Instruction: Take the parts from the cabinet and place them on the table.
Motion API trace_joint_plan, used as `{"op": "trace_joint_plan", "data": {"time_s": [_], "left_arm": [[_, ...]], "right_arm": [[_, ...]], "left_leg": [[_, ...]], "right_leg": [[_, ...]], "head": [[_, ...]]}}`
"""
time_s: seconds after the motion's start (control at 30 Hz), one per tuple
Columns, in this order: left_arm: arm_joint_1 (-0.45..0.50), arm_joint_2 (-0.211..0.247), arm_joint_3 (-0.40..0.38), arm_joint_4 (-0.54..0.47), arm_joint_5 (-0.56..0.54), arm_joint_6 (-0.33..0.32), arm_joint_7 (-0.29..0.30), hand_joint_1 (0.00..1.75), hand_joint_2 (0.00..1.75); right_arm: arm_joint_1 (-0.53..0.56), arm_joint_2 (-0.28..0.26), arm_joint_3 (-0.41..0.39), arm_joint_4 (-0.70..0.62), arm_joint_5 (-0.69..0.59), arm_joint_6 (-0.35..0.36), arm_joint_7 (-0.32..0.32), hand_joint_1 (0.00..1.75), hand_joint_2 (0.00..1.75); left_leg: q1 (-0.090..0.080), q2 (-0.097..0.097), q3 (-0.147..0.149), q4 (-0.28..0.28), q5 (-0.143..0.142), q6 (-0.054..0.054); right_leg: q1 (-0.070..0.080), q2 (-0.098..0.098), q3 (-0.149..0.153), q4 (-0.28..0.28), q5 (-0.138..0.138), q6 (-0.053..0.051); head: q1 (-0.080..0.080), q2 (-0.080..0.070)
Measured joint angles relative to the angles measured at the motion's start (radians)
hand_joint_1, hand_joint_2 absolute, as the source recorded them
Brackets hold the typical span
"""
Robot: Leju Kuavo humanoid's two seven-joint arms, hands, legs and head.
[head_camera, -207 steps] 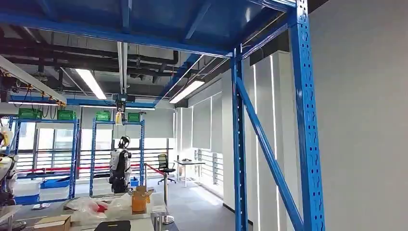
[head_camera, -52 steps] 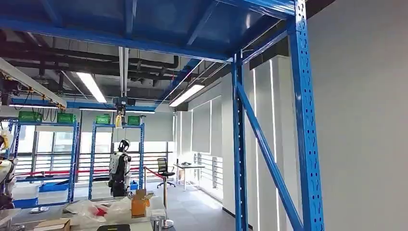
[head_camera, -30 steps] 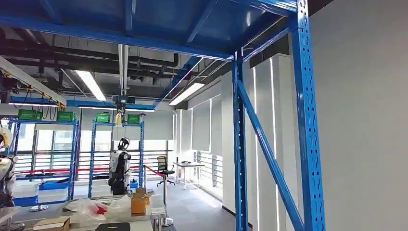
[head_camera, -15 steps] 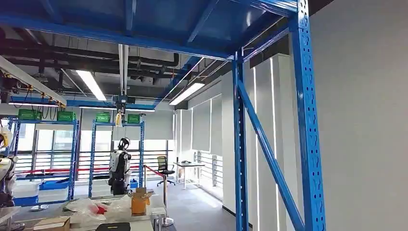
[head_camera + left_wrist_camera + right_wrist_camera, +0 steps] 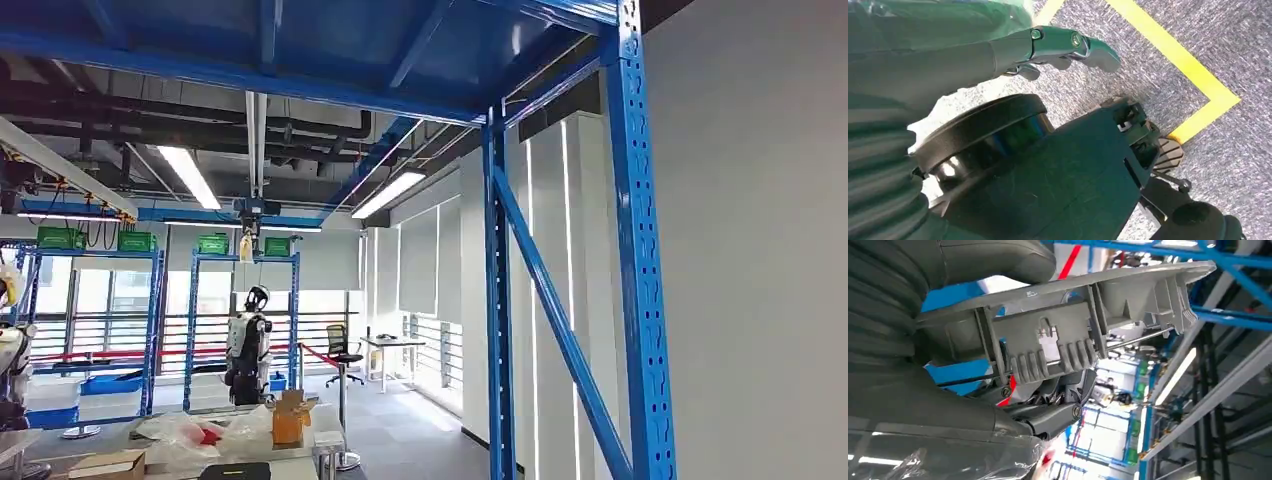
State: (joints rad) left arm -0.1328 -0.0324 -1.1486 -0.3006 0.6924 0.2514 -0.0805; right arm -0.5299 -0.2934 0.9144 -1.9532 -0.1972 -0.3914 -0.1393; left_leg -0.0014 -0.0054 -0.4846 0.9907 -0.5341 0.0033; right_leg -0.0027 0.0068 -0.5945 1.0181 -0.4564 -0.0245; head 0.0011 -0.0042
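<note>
A flat grey plastic part (image 5: 1058,325) with ribs and clips on its underside sits in my right hand (image 5: 933,405). The thick thumb (image 5: 998,260) presses on one face and the dark fingers (image 5: 1053,417) close on the other. My left hand (image 5: 973,55) hangs above grey carpet, its dark fingers (image 5: 1073,45) stretched out with nothing in them. In the head view a blue rack's uprights (image 5: 640,300) stand close on the right. A table (image 5: 300,465) lies low at the left.
Cardboard boxes (image 5: 290,420) and clear plastic bags (image 5: 190,432) lie on the table. Another humanoid robot (image 5: 247,345) stands by blue shelving (image 5: 153,330) further back. A white wall (image 5: 760,250) fills the right. Yellow floor tape (image 5: 1193,75) runs under my left hand.
The head view has swayed slightly up and down; the things in the room keep their places.
</note>
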Motion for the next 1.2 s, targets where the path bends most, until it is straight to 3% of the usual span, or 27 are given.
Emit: {"op": "trace_joint_plan", "data": {"time_s": [0.53,1.2], "left_arm": [[0.001,0.009,0.000,-0.017,0.016,0.004,-0.007,0.00,1.75],[0.010,0.011,0.000,-0.040,0.065,0.052,-0.018,0.00,1.75]], "right_arm": [[0.058,-0.006,0.013,-0.110,-0.044,0.089,-0.084,1.75,1.75],[0.080,-0.004,0.036,-0.143,-0.051,0.119,-0.105,1.75,1.75]], "left_leg": [[0.000,0.000,0.000,0.000,0.000,0.000],[0.000,0.000,0.000,0.000,0.000,0.000]], "right_leg": [[0.000,0.000,0.000,0.000,0.000,0.000],[0.000,0.000,0.000,0.000,0.000,0.000]], "head": [[0.000,0.000],[0.000,0.000]]}}
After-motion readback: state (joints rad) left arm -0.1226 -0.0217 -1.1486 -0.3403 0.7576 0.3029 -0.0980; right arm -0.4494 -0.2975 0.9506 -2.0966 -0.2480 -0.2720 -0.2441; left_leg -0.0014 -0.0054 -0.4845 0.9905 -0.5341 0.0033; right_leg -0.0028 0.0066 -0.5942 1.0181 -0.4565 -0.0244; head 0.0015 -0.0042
